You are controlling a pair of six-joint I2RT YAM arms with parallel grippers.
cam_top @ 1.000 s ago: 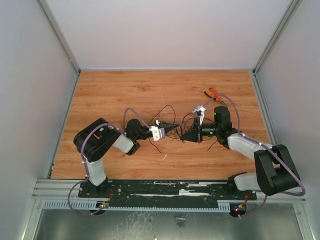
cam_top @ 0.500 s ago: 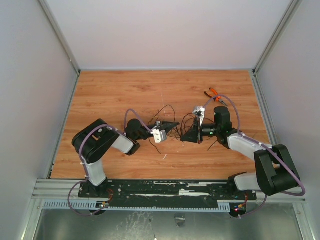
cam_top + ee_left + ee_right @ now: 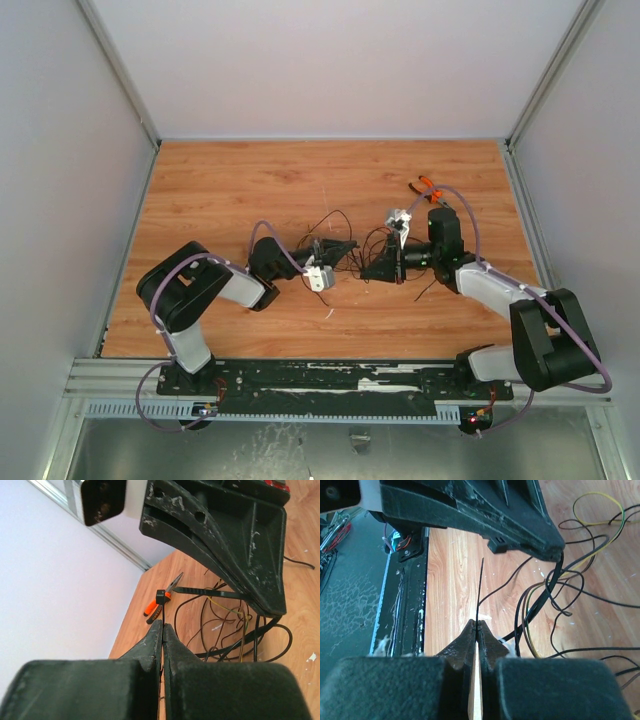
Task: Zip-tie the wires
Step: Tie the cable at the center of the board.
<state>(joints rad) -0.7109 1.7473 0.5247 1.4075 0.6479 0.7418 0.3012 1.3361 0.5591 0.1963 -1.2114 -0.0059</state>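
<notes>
The wires (image 3: 338,222) lie in a loose dark tangle at the table's middle, between my two grippers. In the left wrist view they (image 3: 226,622) loop on the wood under the right gripper's fingers (image 3: 235,540). My left gripper (image 3: 163,626) is shut on a black zip tie (image 3: 160,597) just below its square head; a strap runs left from the right fingers to just short of the head. My right gripper (image 3: 478,624) is shut on a thin black zip tie strap (image 3: 480,587) whose tip sticks out past the jaws. A wider black band (image 3: 551,587) curves around the wires (image 3: 585,555). From above, the left gripper (image 3: 350,246) and the right gripper (image 3: 366,272) nearly meet.
Orange-handled pliers (image 3: 428,186) lie behind the right arm, also seen past the left jaws as pliers (image 3: 153,609). White walls and a metal frame close in the wooden table (image 3: 220,190). The black base rail (image 3: 330,378) runs along the near edge.
The left gripper has edged slightly away from the base and its wrist has turned a little; its elbow has shifted left. The right arm has barely moved. Both stay shut.
</notes>
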